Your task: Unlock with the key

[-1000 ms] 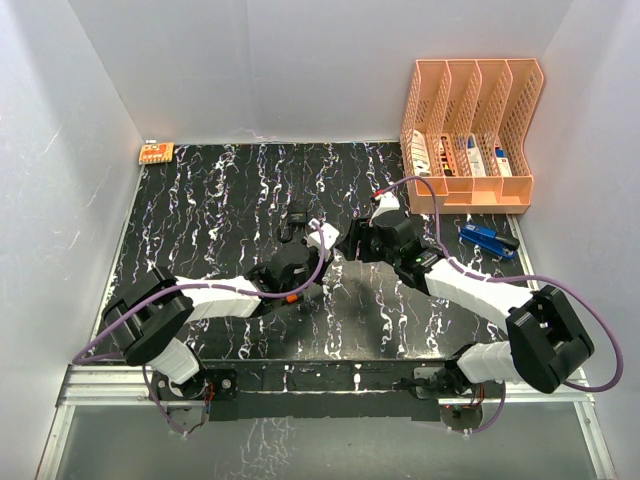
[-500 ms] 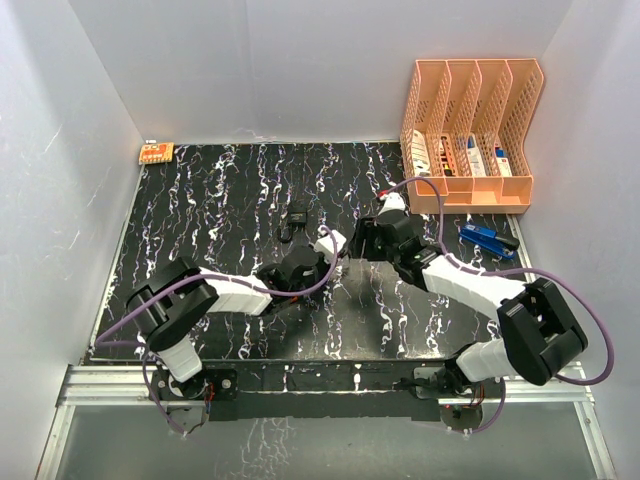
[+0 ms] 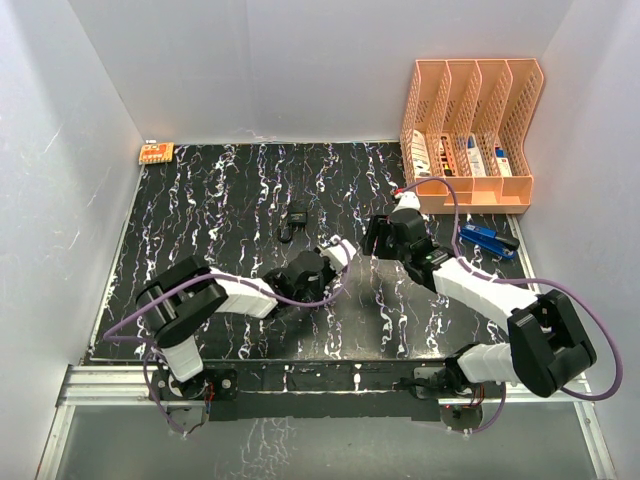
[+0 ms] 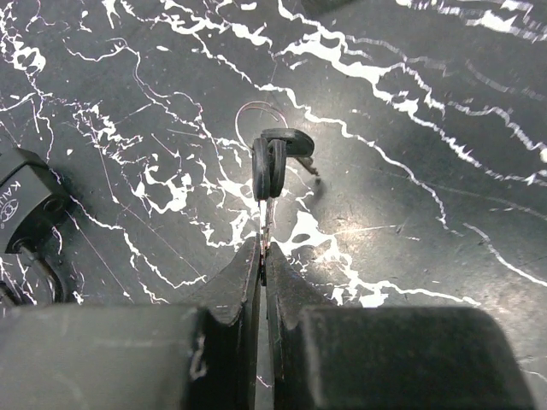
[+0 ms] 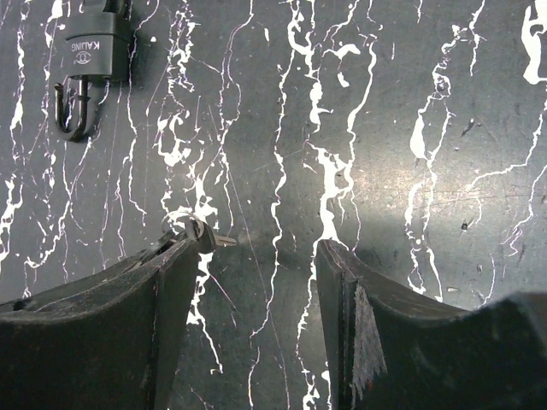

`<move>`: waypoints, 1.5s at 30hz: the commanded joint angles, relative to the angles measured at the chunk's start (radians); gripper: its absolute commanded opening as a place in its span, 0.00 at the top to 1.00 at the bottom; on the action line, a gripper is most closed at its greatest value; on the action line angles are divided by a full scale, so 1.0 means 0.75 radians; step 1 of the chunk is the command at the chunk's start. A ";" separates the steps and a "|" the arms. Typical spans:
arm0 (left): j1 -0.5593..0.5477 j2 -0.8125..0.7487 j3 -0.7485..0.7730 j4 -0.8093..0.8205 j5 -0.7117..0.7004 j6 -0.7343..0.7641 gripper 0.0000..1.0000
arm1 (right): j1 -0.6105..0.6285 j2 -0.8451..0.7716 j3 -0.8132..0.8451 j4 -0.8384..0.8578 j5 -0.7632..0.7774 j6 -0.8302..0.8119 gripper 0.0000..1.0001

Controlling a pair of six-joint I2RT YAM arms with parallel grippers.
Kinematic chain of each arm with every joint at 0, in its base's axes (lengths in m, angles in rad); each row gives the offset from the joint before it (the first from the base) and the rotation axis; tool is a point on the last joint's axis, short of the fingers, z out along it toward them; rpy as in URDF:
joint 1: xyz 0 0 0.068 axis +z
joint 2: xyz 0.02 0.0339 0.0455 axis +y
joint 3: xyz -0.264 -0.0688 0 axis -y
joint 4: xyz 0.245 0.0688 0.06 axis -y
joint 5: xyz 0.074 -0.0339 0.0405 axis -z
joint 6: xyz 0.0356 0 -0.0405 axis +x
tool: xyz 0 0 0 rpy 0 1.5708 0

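My left gripper (image 4: 263, 249) is shut on the metal blade of a key (image 4: 268, 218), held just above the black marbled table (image 3: 220, 200). The black key heads (image 4: 275, 161) and thin wire ring stick out past the fingertips. In the top view the left gripper (image 3: 342, 249) is right of the black padlock (image 3: 293, 221). The padlock lies flat, also showing at the left edge of the left wrist view (image 4: 26, 205) and top left of the right wrist view (image 5: 92, 47). My right gripper (image 5: 256, 256) is open and empty, just right of the keys (image 5: 202, 234).
An orange file rack (image 3: 470, 130) with small items stands at the back right. A blue-handled tool (image 3: 487, 238) lies on the table before it. A small orange object (image 3: 154, 152) sits in the back left corner. White walls enclose the table.
My left gripper has moved down, holding the key. My right gripper has drawn back to the right.
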 commanded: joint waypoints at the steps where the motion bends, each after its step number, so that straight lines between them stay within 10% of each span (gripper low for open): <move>1: -0.048 0.080 0.064 -0.033 -0.172 0.171 1.00 | -0.012 -0.042 -0.003 0.025 0.002 0.006 0.45; 8: -0.085 0.148 0.094 -0.045 -0.233 0.183 0.99 | -0.027 -0.063 -0.008 0.012 -0.002 0.000 0.45; 12: -0.089 0.105 0.091 -0.092 -0.194 0.121 0.54 | -0.037 -0.070 -0.018 0.009 -0.008 -0.003 0.45; 16: -0.094 0.026 0.045 -0.084 -0.163 0.063 0.34 | -0.042 -0.055 -0.023 0.018 -0.035 -0.009 0.44; 24: -0.085 -0.211 0.014 -0.186 -0.419 -0.126 0.23 | -0.038 0.025 -0.003 0.091 -0.252 -0.052 0.45; 33: 0.089 -0.465 -0.002 -0.447 -0.266 -0.541 0.23 | 0.092 0.229 0.138 0.046 -0.230 -0.105 0.45; 45: 0.137 -0.565 -0.103 -0.430 -0.245 -0.589 0.23 | 0.130 0.460 0.294 0.028 -0.188 -0.140 0.52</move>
